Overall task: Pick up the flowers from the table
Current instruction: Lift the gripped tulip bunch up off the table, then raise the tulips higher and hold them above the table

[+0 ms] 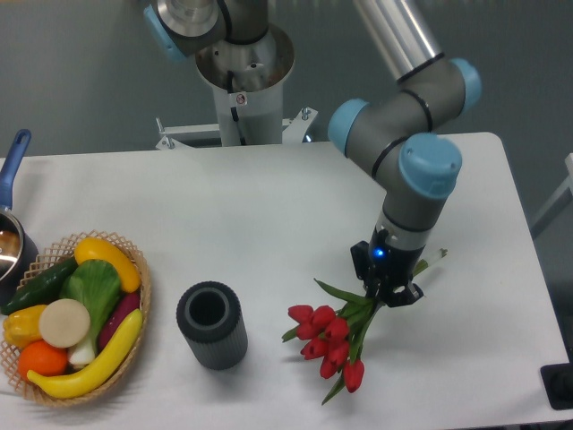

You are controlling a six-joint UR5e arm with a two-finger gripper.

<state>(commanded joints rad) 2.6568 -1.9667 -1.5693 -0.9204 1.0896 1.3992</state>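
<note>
The flowers [329,339], a bunch of red tulips with green leaves, are held in the air over the front right of the white table [269,215]. Their blooms point down-left and their pale stem ends [434,258] stick out to the upper right. My gripper [387,291] points down over the stems, just above the leaves. Its fingers sit on either side of the stems and look closed on them. The contact itself is partly hidden by the gripper body. The blooms appear to hang above the table.
A dark grey ribbed cylinder vase [211,324] stands left of the flowers. A wicker basket [134,305] of vegetables and fruit sits at the front left. A pot with a blue handle [12,170] is at the left edge. The robot base [243,81] is at the back.
</note>
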